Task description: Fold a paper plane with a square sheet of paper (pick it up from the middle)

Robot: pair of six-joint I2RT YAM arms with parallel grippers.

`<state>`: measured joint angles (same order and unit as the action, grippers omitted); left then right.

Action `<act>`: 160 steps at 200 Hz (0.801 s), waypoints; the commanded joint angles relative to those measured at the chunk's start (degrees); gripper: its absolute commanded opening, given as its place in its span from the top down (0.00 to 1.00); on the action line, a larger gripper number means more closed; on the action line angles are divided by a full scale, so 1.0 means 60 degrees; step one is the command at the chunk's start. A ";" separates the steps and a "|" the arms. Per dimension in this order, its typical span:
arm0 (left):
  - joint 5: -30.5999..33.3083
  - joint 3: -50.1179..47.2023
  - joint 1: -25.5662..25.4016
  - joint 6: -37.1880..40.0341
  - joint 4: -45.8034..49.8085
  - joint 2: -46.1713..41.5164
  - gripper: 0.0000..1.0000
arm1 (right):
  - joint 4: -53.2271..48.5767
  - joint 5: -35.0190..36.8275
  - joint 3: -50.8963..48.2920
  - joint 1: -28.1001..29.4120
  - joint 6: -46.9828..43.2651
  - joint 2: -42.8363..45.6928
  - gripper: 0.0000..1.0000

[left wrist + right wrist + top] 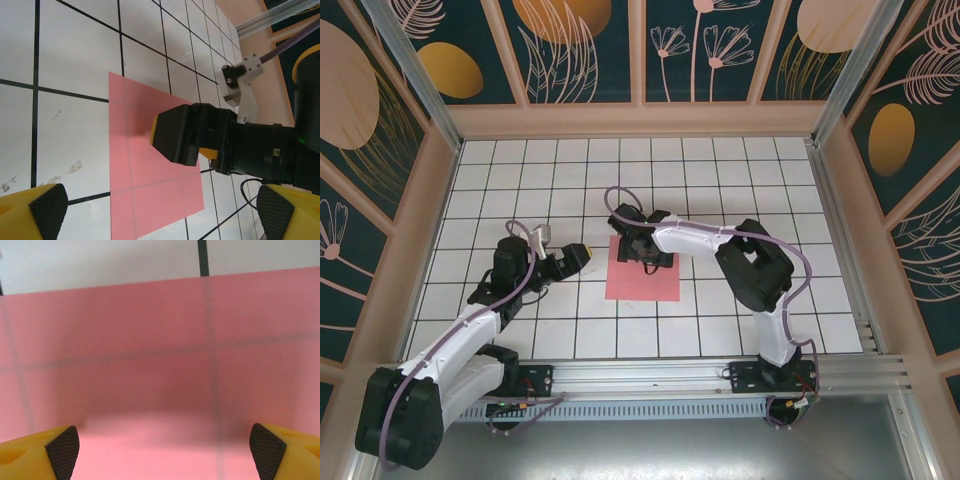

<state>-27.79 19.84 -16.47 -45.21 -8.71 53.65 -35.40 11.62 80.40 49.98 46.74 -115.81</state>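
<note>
While the pink sheet (642,277) lies flat near the middle of the tiled table (770,200), your right gripper (165,445) hangs low over the sheet's far half, fingers spread wide and holding nothing. Your left gripper (160,204) sits just left of the sheet, fingers likewise spread wide, empty.

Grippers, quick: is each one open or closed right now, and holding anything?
Left gripper: open, holding nothing.
Right gripper: open over the square sheet of paper, gripping nothing.
</note>
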 commanded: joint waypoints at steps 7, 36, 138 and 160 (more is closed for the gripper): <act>-0.0026 0.0117 -0.0043 0.0288 0.0095 0.0056 0.01 | -0.0117 -0.0142 -0.0120 0.0036 -0.0657 -0.0518 0.10; -0.0246 0.0079 -0.0053 0.0136 -0.0203 0.0051 0.01 | -0.0121 -0.0106 -0.0015 0.0093 -0.1493 -0.0892 0.15; -0.0296 0.0063 -0.0051 0.0261 -0.0070 0.0126 0.01 | -0.0138 -0.0240 0.0536 0.0150 -0.0893 -0.0094 0.08; -0.0330 0.0046 -0.0051 0.0262 -0.0065 0.0110 0.01 | -0.0159 -0.0426 0.0497 0.0245 -0.0797 -0.0129 0.03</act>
<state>-28.45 19.84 -16.51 -45.01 -8.78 54.28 -35.16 10.48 81.89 50.37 40.36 -117.32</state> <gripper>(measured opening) 0.988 0.945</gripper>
